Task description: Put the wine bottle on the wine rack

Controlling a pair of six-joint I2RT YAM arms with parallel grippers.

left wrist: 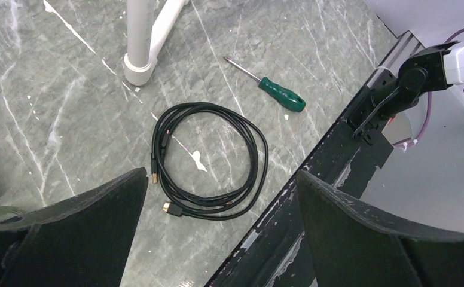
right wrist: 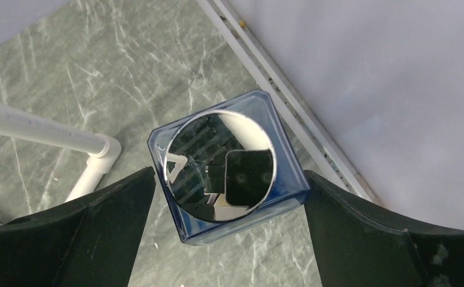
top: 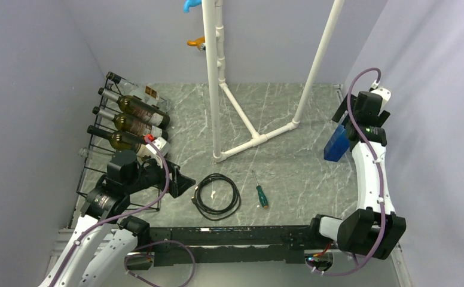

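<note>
Near the table's front edge, towards its left corner, the left gripper (left wrist: pixel 222 174) hangs with its jaws spread wide and nothing between them. It faces a coiled black cable (top: pixel 216 194) and a green-handled screwdriver (top: pixel 261 196) lying mid-table.

Just behind that arm, along the left edge, stands the wine rack (top: pixel 87 156). Five bottles lie slanted across its tiers, necks towards the wall. The nearest wine bottle (top: pixel 122 141) rests on the lowest occupied tier, close beside the arm's wrist. By the look of it the placing is not done yet, and the right gripper is only now closing.

When the left arm moves, draw its wrist up and away from the rack, towards the table's middle. Keep the jaws parted, and do not sweep sideways, since a knock could roll the nearest bottle off its bars.

Farther back, the white pipe frame (top: pixel 214 89) stands mid-table. At the right edge the right gripper (right wrist: pixel 229 173) is closing on a blue box (right wrist: pixel 277 197).
</note>
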